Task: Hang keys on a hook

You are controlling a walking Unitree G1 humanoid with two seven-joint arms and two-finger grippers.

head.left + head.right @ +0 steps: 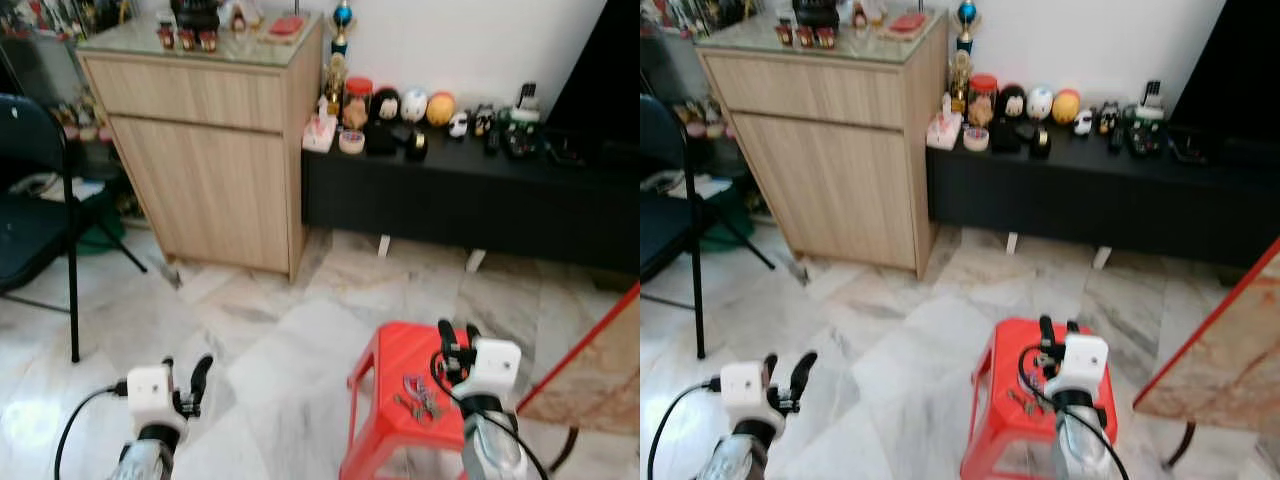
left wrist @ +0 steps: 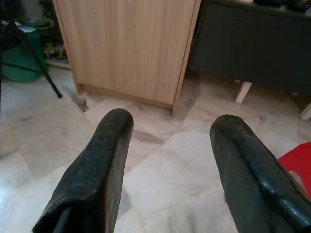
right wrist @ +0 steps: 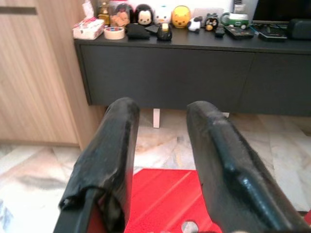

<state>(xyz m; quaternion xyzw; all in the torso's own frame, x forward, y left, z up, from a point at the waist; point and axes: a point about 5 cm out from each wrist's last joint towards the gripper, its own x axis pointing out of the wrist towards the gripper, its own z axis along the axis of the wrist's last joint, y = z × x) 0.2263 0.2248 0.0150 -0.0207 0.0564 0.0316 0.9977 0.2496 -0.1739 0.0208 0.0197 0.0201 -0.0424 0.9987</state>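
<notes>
Keys (image 1: 420,394): small loose metal bunch on the red stool (image 1: 385,372); light, rigid, slippery; take at the ring.
Right tool (image 1: 458,334): fingers apart, above keys.
Left tool (image 1: 186,375): fingers apart, empty.

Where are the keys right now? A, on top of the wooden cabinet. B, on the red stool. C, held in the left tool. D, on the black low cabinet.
B: the keys lie on the seat of the red stool, just beside the right tool, which is open and holds nothing.
</notes>
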